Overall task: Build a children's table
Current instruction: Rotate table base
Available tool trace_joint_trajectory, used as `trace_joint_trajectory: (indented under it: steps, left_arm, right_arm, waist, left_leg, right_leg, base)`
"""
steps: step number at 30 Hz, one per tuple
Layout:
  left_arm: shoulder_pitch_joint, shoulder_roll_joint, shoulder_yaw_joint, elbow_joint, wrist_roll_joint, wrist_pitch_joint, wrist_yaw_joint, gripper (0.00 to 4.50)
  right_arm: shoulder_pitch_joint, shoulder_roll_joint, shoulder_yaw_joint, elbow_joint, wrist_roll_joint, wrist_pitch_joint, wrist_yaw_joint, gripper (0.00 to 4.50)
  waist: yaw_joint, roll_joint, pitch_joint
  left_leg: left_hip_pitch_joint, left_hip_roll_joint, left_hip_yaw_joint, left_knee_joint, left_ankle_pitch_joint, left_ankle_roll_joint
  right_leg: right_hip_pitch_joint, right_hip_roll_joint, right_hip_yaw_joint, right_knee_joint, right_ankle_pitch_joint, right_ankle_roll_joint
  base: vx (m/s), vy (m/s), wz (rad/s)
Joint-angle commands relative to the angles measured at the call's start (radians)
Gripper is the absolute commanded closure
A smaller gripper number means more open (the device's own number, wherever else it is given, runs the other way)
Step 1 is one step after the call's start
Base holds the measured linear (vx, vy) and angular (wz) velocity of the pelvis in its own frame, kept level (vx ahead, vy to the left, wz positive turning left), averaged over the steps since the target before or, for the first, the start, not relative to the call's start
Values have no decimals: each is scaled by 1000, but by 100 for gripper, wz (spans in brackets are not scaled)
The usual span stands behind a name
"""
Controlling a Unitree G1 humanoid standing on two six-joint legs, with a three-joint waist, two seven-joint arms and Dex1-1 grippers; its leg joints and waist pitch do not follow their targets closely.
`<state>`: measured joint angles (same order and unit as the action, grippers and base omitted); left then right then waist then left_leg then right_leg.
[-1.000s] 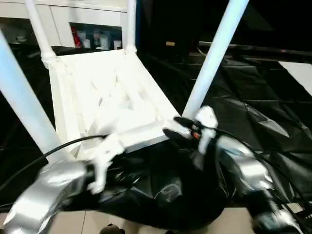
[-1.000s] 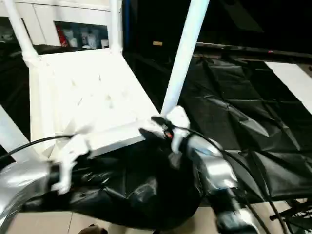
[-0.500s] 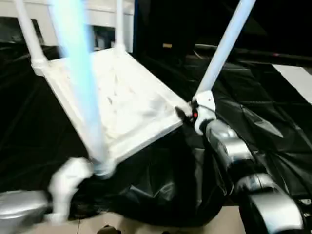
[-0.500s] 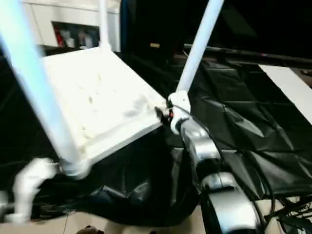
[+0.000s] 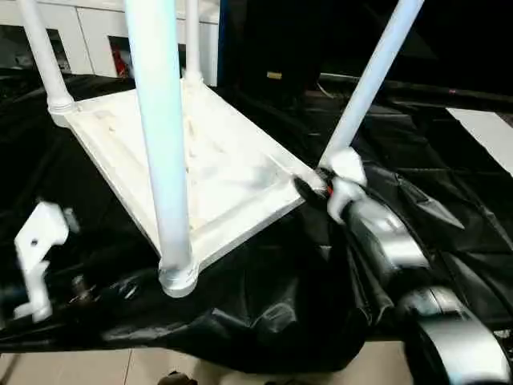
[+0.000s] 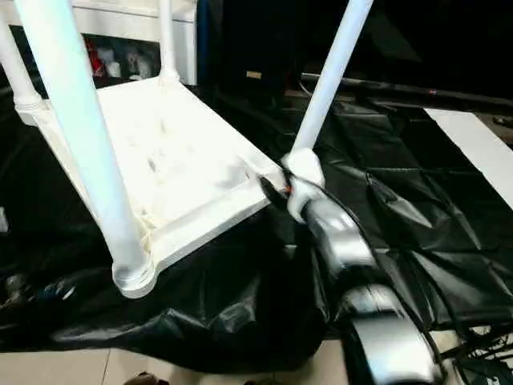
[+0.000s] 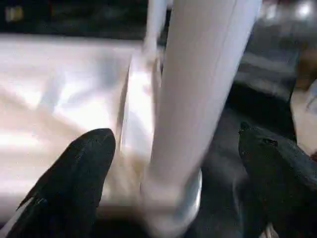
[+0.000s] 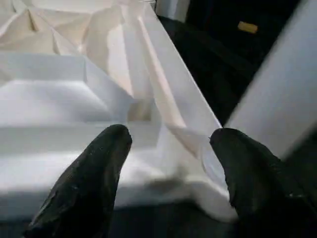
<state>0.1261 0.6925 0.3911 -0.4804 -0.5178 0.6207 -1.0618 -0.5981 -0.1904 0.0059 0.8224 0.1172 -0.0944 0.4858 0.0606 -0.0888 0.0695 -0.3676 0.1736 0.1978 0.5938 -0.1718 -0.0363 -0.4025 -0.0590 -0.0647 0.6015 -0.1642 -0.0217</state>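
Upturned tabletop (image 5: 200, 172) with four legs, centre frame.
Left hand (image 7: 173, 163) has let go, spread beside near leg (image 5: 164, 152); right hand (image 8: 171, 163) straddles a corner, unclenched.

left end effector (image 7: 176, 163): fingers spread | white leg (image 7: 198, 94) between them, untouched | tabletop (image 7: 59, 89) behind

no text, label or number can be read on anything here.

tabletop (image 5: 216, 172) underside up on sheet (image 5: 449, 200), legs (image 5: 160, 136) upright.
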Motion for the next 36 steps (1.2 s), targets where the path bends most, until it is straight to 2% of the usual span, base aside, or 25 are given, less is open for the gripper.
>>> trace_joint_trajectory:
  steps: [1, 2, 3, 5, 6, 7, 8, 9, 10, 11, 14, 16, 17, 18, 19, 20, 21, 22, 23, 28, 30, 31, 32, 35, 36]
  left_arm:
    - [-55, -30, -45, 13, -31, -11, 15, 2]
    - [-57, -31, -46, 14, -32, -10, 16, 2]
    - [-77, -45, -64, 23, -36, -16, 21, 2]
    - [-117, -73, -97, 43, -38, -28, 33, 2]
    - [-142, -93, -121, 56, -33, -39, 43, 2]
    - [-152, -101, -130, 61, -31, -44, 47, 2]
    - [-185, -131, -159, 77, -30, -54, 58, 2]
    - [-213, -158, -181, 89, -32, -57, 65, 2]
    - [-225, -170, -193, 95, -30, -60, 69, 2]
    - [-244, -190, -214, 103, -26, -67, 75, 2]
    - [-274, -228, -256, 120, -29, -75, 82, 2]
    - [-286, -239, -286, 123, -26, -77, 76, 2]
    - [-294, -248, -309, 125, -27, -75, 70, 2]
    - [-299, -251, -319, 129, -31, -75, 69, 2]
    - [-304, -256, -330, 128, -37, -69, 69, 2]
    - [-308, -259, -341, 127, -38, -67, 69, 2]
    - [-320, -280, -381, 117, -47, -46, 66, 2]
    - [-321, -281, -383, 117, -48, -45, 65, 2]
    - [-331, -299, -417, 119, -39, -45, 65, 2]
    - [-370, -346, -492, 166, 1, -64, 86, 2]
    - [-431, -404, -546, 241, 39, -93, 107, 2]
    - [-439, -410, -553, 251, 44, -96, 108, 2]
    - [-456, -422, -569, 270, 54, -101, 110, 2]
    - [-516, -471, -609, 349, 104, -152, 123, 2]
    - [-544, -492, -619, 393, 132, -180, 142, 2]
  right_arm:
    - [42, -21, -17, -84, 5, 16, 3, 132]
    - [44, -21, -17, -86, 4, 16, 3, 132]
    - [62, -23, -24, -101, -3, 21, -18, 132]
    - [86, -21, -41, -109, -9, 23, -61, 132]
    - [97, -20, -50, -104, -15, 30, -94, 132]
    - [101, -20, -51, -104, -15, 35, -106, 132]
    - [108, -19, -49, -95, -31, 45, -155, 132]
    - [106, -16, -47, -82, -43, 51, -192, 132]
    - [105, -13, -48, -80, -45, 57, -203, 132]
    - [102, -6, -51, -77, -44, 67, -216, 132]
    - [71, 14, -33, -24, -57, 78, -222, 132]
    - [37, 30, -10, 30, -72, 68, -205, 132]
    - [5, 46, 6, 70, -81, 60, -187, 132]
    - [-5, 51, 10, 80, -86, 60, -187, 132]
    - [-19, 58, 15, 92, -91, 59, -190, 132]
    - [-31, 64, 17, 101, -93, 58, -190, 132]
    - [-63, 81, 25, 128, -99, 53, -188, 132]
    - [-64, 82, 25, 129, -99, 52, -188, 132]
    - [-81, 92, 29, 142, -103, 50, -184, 132]
    - [-118, 105, 33, 181, -109, 35, -180, 132]
    - [-142, 113, 29, 211, -108, 27, -168, 132]
    - [-144, 114, 30, 213, -109, 27, -166, 132]
    - [-150, 117, 31, 225, -110, 22, -163, 132]
    - [-161, 121, 34, 249, -115, 13, -165, 132]
    - [-165, 122, 33, 257, -116, 11, -172, 132]
  waist:
    - [-2, 45, -59]
    - [-3, 39, -60]
    - [-3, 45, -58]
    - [-5, 39, -60]
    - [-5, 44, -61]
    - [-6, 42, -61]
    - [-8, 49, -61]
    - [-10, 45, -61]
    - [-9, 47, -63]
    - [-10, 47, -64]
    - [-15, 47, -65]
    - [-19, 44, -67]
    - [-23, 38, -67]
    - [-23, 42, -68]
    - [-25, 38, -67]
    - [-24, 40, -67]
    - [-25, 33, -67]
    - [-24, 34, -68]
    - [-21, 38, -65]
    - [-23, 31, -67]
    - [-24, 25, -67]
    - [-22, 27, -67]
    - [-25, 25, -66]
    - [-26, 24, -69]
    - [-28, 26, -70]
  left_leg:
    - [29, 57, -36, -85, -420, -75]
    - [27, 57, -35, -85, -420, -75]
    - [30, 56, -37, -83, -437, -77]
    - [33, 55, -37, -79, -441, -76]
    - [31, 54, -37, -78, -431, -76]
    - [29, 53, -37, -77, -422, -70]
    - [28, 52, -37, -77, -420, -70]
    - [29, 51, -35, -76, -415, -70]
    - [32, 52, -35, -74, -413, -72]
    - [28, 51, -35, -73, -399, -66]
    - [27, 51, -35, -72, -400, -61]
    - [24, 54, -37, -72, -394, -59]
    - [21, 55, -36, -72, -386, -55]
    - [22, 55, -36, -71, -381, -55]
    - [19, 56, -35, -71, -376, -52]
    - [20, 57, -35, -71, -370, -53]
    - [19, 57, -33, -71, -358, -50]
    - [22, 58, -33, -70, -355, -51]
    - [25, 58, -31, -68, -356, -53]
    - [20, 57, -31, -70, -349, -53]
    - [19, 55, -30, -67, -344, -47]
    - [19, 56, -31, -66, -341, -48]
    - [12, 56, -33, -68, -338, -46]
    - [18, 54, -30, -63, -326, -37]
    - [13, 55, -32, -64, -317, -36]
  right_leg:
    - [23, -76, 60, -72, -346, -148]
    - [25, -76, 59, -73, -355, -146]
    - [22, -79, 59, -77, -394, -142]
    - [20, -78, 58, -84, -442, -123]
    - [21, -78, 58, -82, -436, -122]
    - [22, -76, 57, -81, -434, -123]
    - [22, -76, 57, -81, -437, -121]
    - [21, -74, 55, -84, -446, -115]
    - [20, -75, 56, -83, -444, -117]
    - [23, -75, 56, -82, -435, -118]
    - [23, -75, 54, -83, -443, -118]
    - [24, -77, 53, -78, -418, -132]
    - [25, -75, 53, -75, -395, -145]
    - [25, -78, 54, -71, -385, -154]
    - [27, -79, 55, -72, -383, -155]
    - [27, -80, 56, -70, -380, -158]
    - [28, -80, 56, -69, -375, -157]
    - [27, -81, 56, -67, -373, -162]
    - [23, -80, 57, -69, -373, -161]
    - [29, -80, 56, -69, -366, -150]
    - [29, -83, 56, -74, -396, -141]
    - [30, -87, 57, -75, -406, -137]
    - [34, -86, 56, -75, -414, -132]
    - [28, -85, 55, -79, -414, -129]
    - [35, -87, 55, -76, -402, -135]
  base:
    - [0, 0, 0]
    - [0, 0, 0]
    - [0, 0, 0]
    - [0, 0, 0]
    - [0, 0, 0]
    - [0, 0, 0]
    - [0, 0, 0]
    - [0, 0, 0]
    - [0, 0, 0]
    - [0, 0, 0]
    - [0, 0, 0]
    - [0, 0, 0]
    - [0, 0, 0]
    - [0, 0, 0]
    - [0, 0, 0]
    - [0, 0, 0]
    - [0, 0, 0]
    - [0, 0, 0]
    - [0, 0, 0]
    - [0, 0, 0]
    - [0, 0, 0]
    - [0, 0, 0]
    - [0, 0, 0]
    - [0, 0, 0]
    - [0, 0, 0]
